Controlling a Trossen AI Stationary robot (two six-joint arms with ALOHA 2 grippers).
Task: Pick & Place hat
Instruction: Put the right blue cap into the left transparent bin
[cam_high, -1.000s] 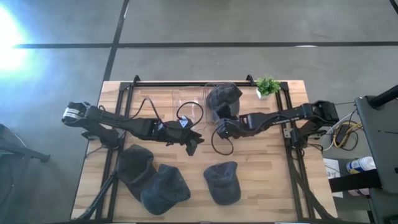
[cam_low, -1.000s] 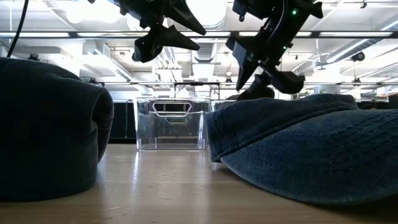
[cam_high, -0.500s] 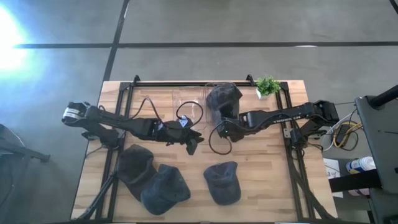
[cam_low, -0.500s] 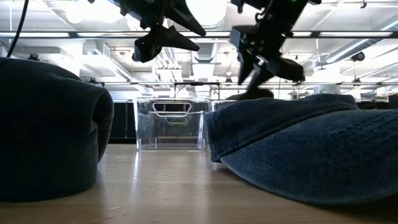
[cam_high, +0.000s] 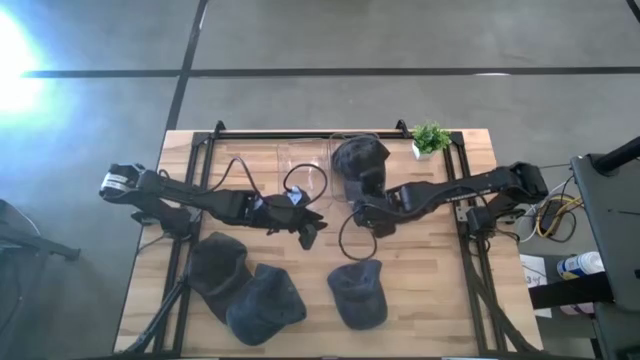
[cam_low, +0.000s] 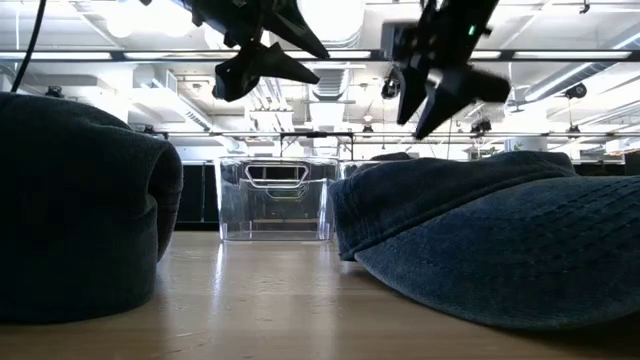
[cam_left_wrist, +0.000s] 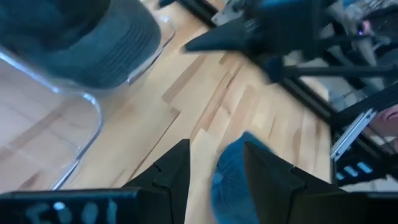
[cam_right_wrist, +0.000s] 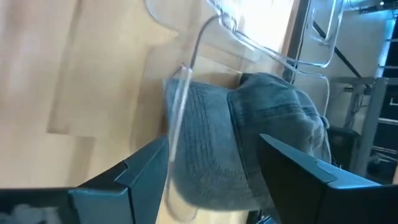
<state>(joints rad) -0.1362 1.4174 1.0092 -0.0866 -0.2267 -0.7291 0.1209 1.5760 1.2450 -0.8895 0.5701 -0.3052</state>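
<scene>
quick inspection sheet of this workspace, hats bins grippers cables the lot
surface: wooden table, black rails along its edges
job's things: one hat in bin; three hats on table, two of them overlapping at the left
clutter: empty clear bin; small potted plant
grippers: left gripper open, empty; right gripper open, empty, beside the filled bin
cables: looped cables on both arms
surroundings: concrete floor; an equipment stand at the right

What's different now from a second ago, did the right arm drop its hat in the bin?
Yes. The right gripper opened, let go of the hat, which now sits in the clear bin, and pulled back toward the table's middle. The left gripper has not moved, jaws apart and empty. The three hats on the near side and the small plant stayed put.
</scene>
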